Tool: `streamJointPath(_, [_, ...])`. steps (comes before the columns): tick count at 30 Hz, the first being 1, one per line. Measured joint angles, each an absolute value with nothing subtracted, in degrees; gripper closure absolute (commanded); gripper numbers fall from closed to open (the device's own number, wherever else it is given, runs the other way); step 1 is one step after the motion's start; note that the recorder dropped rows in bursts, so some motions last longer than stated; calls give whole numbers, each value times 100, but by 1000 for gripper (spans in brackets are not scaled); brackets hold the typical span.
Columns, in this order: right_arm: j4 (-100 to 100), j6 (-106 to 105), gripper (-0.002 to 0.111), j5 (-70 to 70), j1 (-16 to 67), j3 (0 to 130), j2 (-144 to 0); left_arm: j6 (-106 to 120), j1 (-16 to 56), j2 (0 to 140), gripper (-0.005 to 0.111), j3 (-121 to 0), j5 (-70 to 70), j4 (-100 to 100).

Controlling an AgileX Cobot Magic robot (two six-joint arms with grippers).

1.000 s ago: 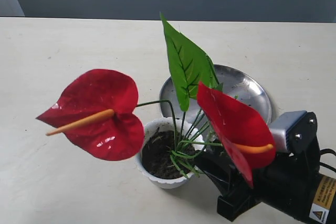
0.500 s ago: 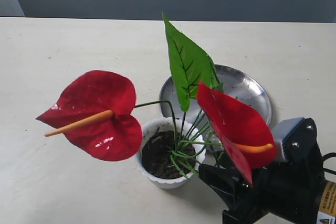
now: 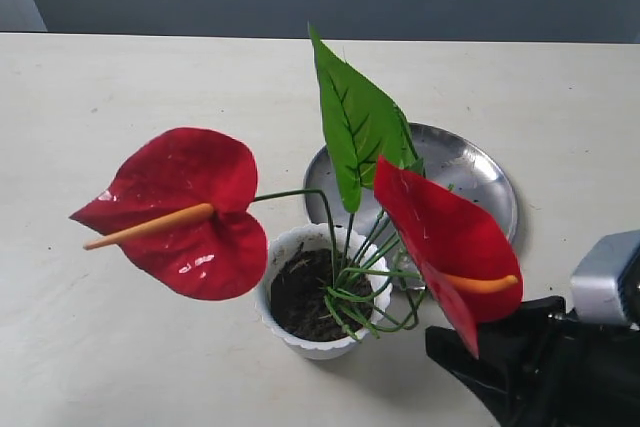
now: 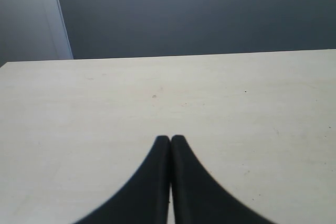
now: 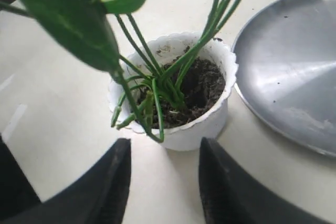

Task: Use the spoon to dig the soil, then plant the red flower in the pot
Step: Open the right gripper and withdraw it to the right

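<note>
The red flower stands in the white pot, its green stems rooted in the dark soil; a second bloom hangs on the right. My right gripper is low at the right, a little apart from the pot. In the right wrist view it is open, nothing between its fingers, with the pot and soil just beyond the tips. My left gripper is shut over bare table. The spoon is out of view.
A wide shiny steel plate lies on the table right behind the pot, close to its rim. A tall green leaf rises above the pot. The pale table stretches to the left and back.
My right arm has drawn back from the pot toward the lower right of the exterior view. The flower stays standing in the pot.
</note>
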State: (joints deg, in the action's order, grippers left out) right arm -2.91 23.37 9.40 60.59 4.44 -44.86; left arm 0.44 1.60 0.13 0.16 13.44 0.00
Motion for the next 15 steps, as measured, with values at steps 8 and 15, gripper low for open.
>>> streamJointPath(8, [-482, 2405, 108, -2117, 6059, 2008, -3141, 44, 160, 13, 106, 16, 1344, 0])
streamJointPath(15, [-2982, 3989, 108, -3804, 6059, 3063, -3002, 44, 160, 13, 106, 16, 1344, 0])
